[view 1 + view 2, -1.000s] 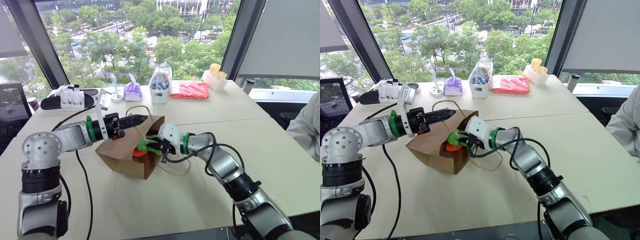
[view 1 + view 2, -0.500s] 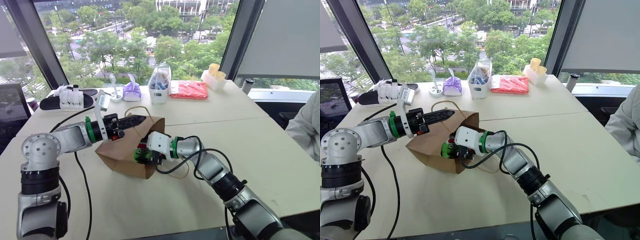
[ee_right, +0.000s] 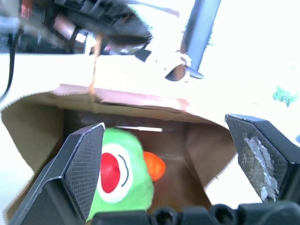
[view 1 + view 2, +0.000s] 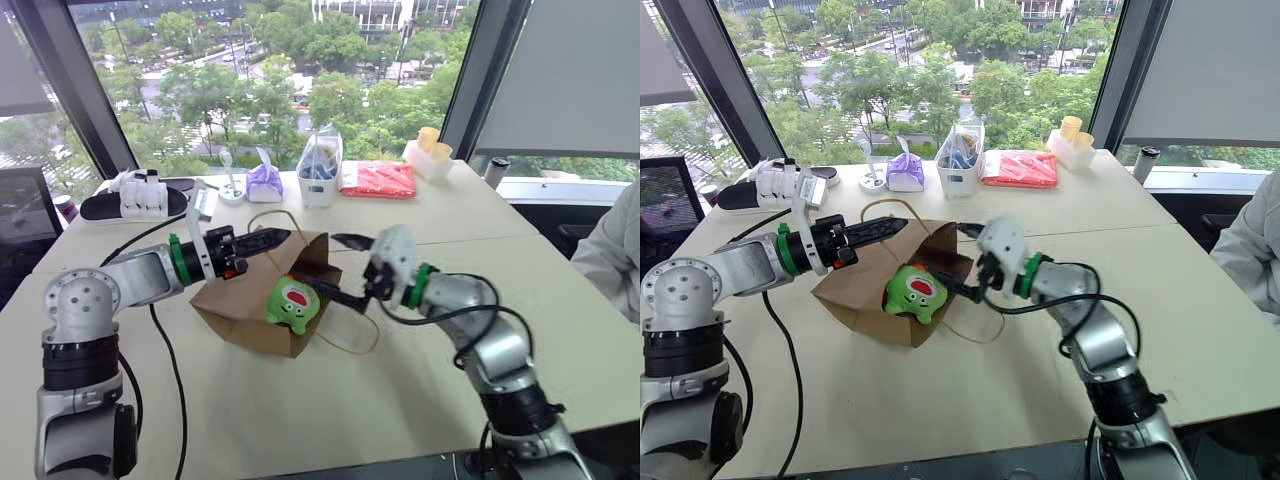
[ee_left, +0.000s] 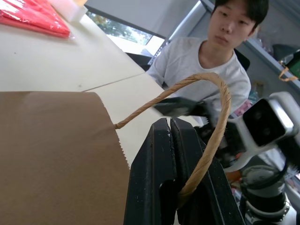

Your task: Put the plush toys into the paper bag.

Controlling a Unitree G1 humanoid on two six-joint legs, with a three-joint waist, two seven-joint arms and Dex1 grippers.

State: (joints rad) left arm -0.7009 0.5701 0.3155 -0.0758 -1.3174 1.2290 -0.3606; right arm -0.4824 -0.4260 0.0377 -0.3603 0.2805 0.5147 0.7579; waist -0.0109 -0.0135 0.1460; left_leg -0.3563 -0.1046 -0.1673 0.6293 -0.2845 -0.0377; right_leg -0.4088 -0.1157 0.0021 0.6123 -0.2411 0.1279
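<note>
My left gripper [image 4: 268, 238] is clamped on the bag's [image 4: 240, 305] upper loop handle [image 5: 213, 136], holding the mouth up and open toward my right side. My right gripper [image 4: 345, 268] has its jaws spread wide and empty, just outside the mouth.

The green toy [image 4: 293, 302] sits right at the bag's mouth, face outward, on the lower lip of the paper and partly sticking out. In the right wrist view the orange toy [image 3: 154, 166] lies deeper inside, just behind the green one.

To finish this well, I judge I should keep the left grip firm and the handle raised, so the mouth does not sag and roll the green toy out. With the right jaws, a gentle push on the green toy's front would seat it further in beside the orange one. I would avoid snagging the lower handle [image 4: 350, 335] lying on the table [image 4: 300, 420], and avoid dragging the paper.

Count: two toys, one green and one orange; one paper bag with two loop handles; two grippers, one gripping, one free.
</note>
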